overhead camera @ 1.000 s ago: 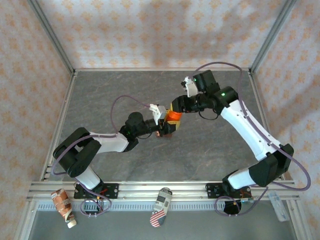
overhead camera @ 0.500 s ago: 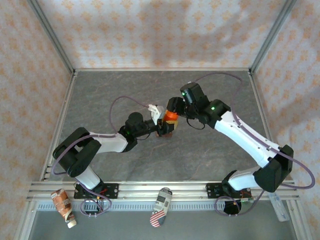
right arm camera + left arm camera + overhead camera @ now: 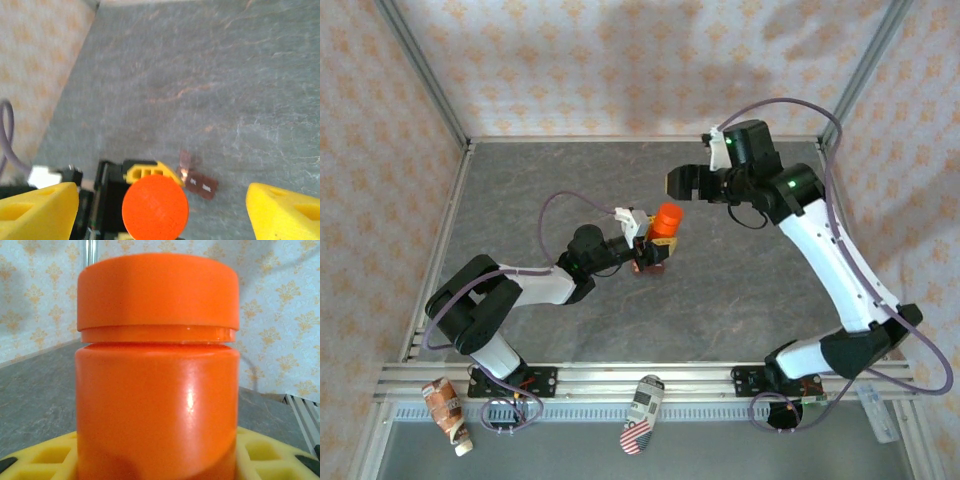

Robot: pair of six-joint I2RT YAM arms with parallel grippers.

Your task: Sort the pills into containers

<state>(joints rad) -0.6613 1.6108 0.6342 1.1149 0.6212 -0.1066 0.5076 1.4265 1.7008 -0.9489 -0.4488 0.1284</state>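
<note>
The grey table [image 3: 520,190] carries everything. The right arm [image 3: 830,250] reaches from the near right corner toward the middle, and the right pincer [image 3: 682,185] hangs above the table with its yellow fingers [image 3: 35,210] wide apart, holding nothing. The left arm [image 3: 520,285] stretches in from the near left corner. The left pincer [image 3: 652,248] is clamped on an orange bottle [image 3: 666,222], upright with its lid [image 3: 157,290] on, near the table's middle. The dark brown pill box [image 3: 200,184] lies flat on the table just beside the bottle.
</note>
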